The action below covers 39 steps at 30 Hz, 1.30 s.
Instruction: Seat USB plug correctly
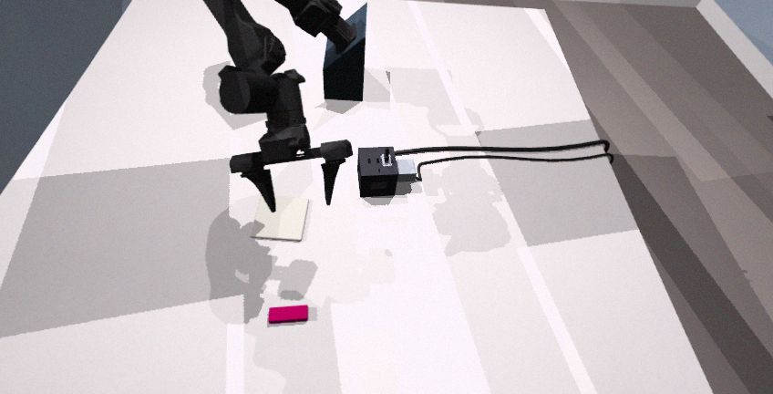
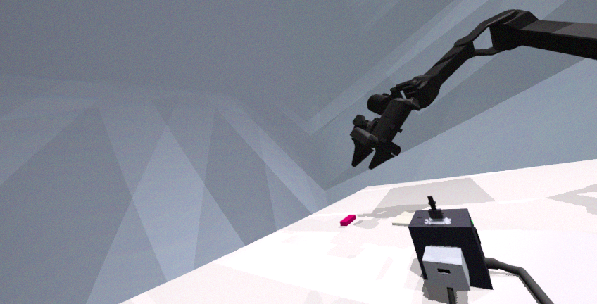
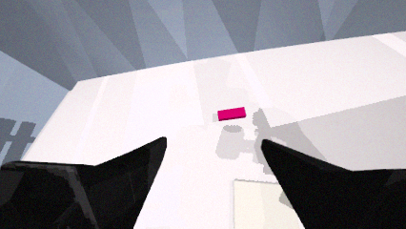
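Note:
The dark power cube stands on the table. The USB plug, black with a short upright stub, stands up out of the socket on the cube's top; bright metal shows at its base. Which way round it sits cannot be told. My gripper is open and empty. It hangs above the table, beside the cube on the left in the top view, with its fingers pointing down. The cube and plug are out of the wrist view.
A pale adapter is on the cube's side. Black cables run right to the table edge. A cream square and a magenta block lie nearby. A dark wedge stands at the back.

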Each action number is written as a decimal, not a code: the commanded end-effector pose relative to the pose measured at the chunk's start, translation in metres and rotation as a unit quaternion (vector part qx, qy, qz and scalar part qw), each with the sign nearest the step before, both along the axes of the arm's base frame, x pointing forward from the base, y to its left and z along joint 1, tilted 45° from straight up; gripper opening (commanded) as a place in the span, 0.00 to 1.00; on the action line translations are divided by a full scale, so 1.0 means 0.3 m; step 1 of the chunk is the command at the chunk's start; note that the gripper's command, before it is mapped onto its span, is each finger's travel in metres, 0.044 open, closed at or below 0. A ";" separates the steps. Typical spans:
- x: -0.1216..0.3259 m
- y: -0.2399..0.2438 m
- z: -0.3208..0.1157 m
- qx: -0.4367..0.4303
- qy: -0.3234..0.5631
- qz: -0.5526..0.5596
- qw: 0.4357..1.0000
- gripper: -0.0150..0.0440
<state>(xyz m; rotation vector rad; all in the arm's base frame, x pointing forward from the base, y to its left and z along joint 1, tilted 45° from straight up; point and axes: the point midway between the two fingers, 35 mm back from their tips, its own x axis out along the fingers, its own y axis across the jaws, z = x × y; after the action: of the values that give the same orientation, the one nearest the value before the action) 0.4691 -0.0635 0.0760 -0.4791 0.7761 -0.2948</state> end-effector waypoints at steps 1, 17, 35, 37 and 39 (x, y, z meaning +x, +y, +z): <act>-0.081 0.141 -0.196 0.156 0.025 -0.190 0.969 1.00; -0.354 0.331 -0.402 0.205 -0.041 -0.555 0.805 1.00; -0.494 0.385 -0.419 0.166 -0.168 -0.668 0.706 1.00; -0.494 0.385 -0.419 0.166 -0.168 -0.668 0.706 1.00; -0.494 0.385 -0.419 0.166 -0.168 -0.668 0.706 1.00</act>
<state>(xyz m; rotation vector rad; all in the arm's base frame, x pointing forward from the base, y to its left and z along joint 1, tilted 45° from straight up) 0.3214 0.0523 -0.0516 0.5770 0.7095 -1.5090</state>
